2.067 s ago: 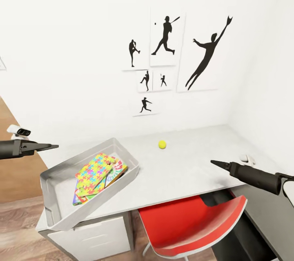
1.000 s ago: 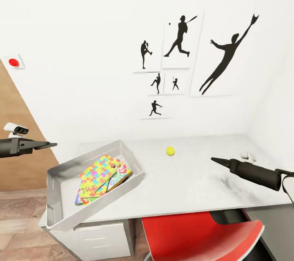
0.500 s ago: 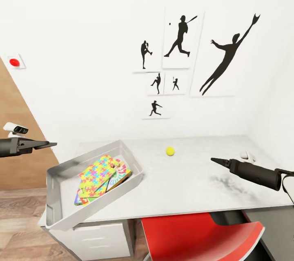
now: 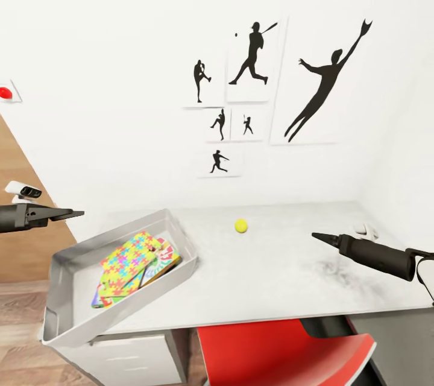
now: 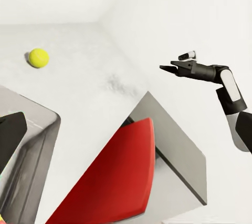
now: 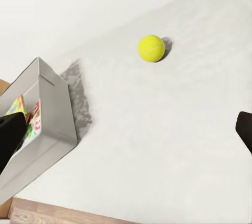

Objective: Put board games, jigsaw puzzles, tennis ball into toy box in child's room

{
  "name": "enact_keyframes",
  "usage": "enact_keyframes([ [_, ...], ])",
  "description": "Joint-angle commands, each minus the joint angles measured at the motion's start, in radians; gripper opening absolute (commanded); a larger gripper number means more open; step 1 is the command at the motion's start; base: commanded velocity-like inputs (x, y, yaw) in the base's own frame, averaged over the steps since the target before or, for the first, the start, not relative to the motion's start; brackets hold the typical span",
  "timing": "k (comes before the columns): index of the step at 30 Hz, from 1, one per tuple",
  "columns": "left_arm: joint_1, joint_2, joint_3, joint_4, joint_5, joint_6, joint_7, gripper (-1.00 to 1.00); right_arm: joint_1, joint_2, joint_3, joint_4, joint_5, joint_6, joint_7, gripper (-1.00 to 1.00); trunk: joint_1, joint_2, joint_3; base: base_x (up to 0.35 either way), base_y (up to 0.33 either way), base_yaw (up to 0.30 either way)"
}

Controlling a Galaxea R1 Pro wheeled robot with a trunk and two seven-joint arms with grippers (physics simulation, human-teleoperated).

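Ball (image 4: 241, 226) alone on open desk (image 4: 283, 271)
Bin (image 4: 175, 235) overhangs desk's corner; both end effectors (image 4: 77, 213) (image 4: 315, 236) empty, fingers apart, games half hidden under puzzle (image 4: 125, 260)

Open tabletop (image 4: 283, 265) ahead of right gripper (image 4: 314, 236), tennis ball (image 4: 241, 226) unobstructed beyond, toy box (image 4: 181, 235) walled off left

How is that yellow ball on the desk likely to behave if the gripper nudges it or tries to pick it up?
The ball is round and sits alone on the flat desk, so a nudge would probably send it rolling. It looks small and likely light. Being round, it may slip out of a pinch that lands off centre.
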Motion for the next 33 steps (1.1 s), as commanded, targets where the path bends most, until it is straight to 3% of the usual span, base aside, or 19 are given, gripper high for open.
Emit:
enact_keyframes([
  [1, -0.002, 0.001, -0.004, 0.000, 0.003, 0.011, -0.003, 1.00, -0.001, 0.000, -0.001, 0.000, 0.010, 0.004, 0.010, 1.00, 0.001, -0.002, -0.002, 0.010, -0.203, 0.000],
  [33, -0.002, 0.002, -0.003, 0.000, 0.002, 0.020, -0.003, 1.00, -0.001, 0.002, -0.001, 0.000, 0.010, 0.006, 0.010, 1.00, 0.001, -0.002, -0.002, 0.043, -0.079, 0.036],
])
